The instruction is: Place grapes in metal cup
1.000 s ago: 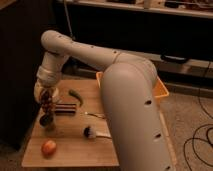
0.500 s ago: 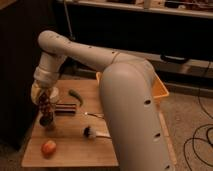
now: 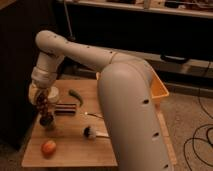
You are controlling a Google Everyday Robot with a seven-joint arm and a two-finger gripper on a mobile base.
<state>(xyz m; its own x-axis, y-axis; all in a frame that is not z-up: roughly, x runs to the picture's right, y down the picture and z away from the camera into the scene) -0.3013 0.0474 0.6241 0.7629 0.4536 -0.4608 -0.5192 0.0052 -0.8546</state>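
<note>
My gripper [image 3: 42,98] is at the left of the wooden table, pointing down and shut on the grapes [image 3: 44,106]. The grapes are a dark reddish-purple bunch that hangs from the gripper. The metal cup [image 3: 47,121] is small and dull grey. It stands on the table directly below the bunch. The lowest grapes reach the cup's rim or are just above it; I cannot tell if they touch.
An orange-red apple [image 3: 48,147] lies at the front left of the wooden table [image 3: 75,150]. A green pepper [image 3: 76,95], a dark bar [image 3: 65,109] and a small brush [image 3: 90,132] lie mid-table. A yellow bin [image 3: 163,90] is at the right. My arm's large link [image 3: 130,115] hides the table's right side.
My gripper has shifted slightly left with the grapes, and the bunch still hangs over the metal cup. Nothing else has moved.
</note>
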